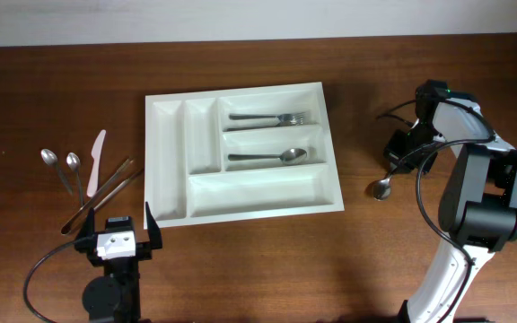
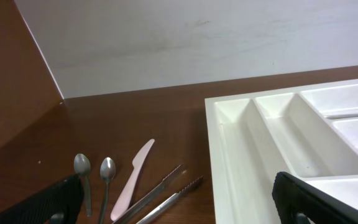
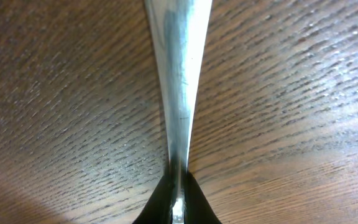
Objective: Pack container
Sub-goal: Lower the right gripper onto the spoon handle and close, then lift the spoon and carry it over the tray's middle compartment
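The white container [image 1: 254,193] lies mid-table with a fork [image 1: 267,117] in its upper wide compartment and a spoon [image 1: 267,157] in the middle one; its other compartments hold nothing. Right of it, my right gripper [image 1: 404,151] is shut on the handle of a metal spoon [image 1: 382,187] whose bowl rests on the wood. In the right wrist view the handle [image 3: 179,81] runs straight up from the closed jaws of that gripper [image 3: 178,202]. My left gripper [image 1: 118,235] stands open near the front left, holding nothing, and in its wrist view the container's [image 2: 229,143] left corner shows.
Left of the container lie two small spoons [image 1: 52,161] [image 1: 74,168], a pink knife [image 1: 94,161] and metal tongs [image 1: 104,191]. From the left gripper [image 2: 179,202] the same spoons [image 2: 82,168], knife [image 2: 135,177] and tongs [image 2: 160,193] show just ahead. A pale wall edges the table's far side.
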Motion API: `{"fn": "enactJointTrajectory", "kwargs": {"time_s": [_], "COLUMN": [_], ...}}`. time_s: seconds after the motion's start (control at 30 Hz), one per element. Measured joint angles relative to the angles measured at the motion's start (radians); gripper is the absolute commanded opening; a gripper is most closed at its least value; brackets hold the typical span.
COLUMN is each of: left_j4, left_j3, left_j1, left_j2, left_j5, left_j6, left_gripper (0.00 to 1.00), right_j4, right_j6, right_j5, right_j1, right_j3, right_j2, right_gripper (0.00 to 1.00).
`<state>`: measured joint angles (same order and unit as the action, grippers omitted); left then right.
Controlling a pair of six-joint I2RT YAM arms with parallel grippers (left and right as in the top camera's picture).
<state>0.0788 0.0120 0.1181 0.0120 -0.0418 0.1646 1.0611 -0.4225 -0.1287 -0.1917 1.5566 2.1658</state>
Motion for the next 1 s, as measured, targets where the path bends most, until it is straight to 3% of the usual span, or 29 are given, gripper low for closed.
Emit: {"fn": "enactJointTrajectory", "kwargs": {"time_s": [1.0], "left_j4": [0.0], "left_j3": [0.0], "left_j1": [0.0], "left_j2": [0.0], "left_j5": [0.0], "left_j6": [0.0], "left_gripper": [0.99], "right_j4": [-0.057], "right_j6": [0.151], "right_j5": [-0.003], "right_j1": [0.0], "right_j3": [0.018], "right_j2": [0.001], "right_gripper": [0.04]}}
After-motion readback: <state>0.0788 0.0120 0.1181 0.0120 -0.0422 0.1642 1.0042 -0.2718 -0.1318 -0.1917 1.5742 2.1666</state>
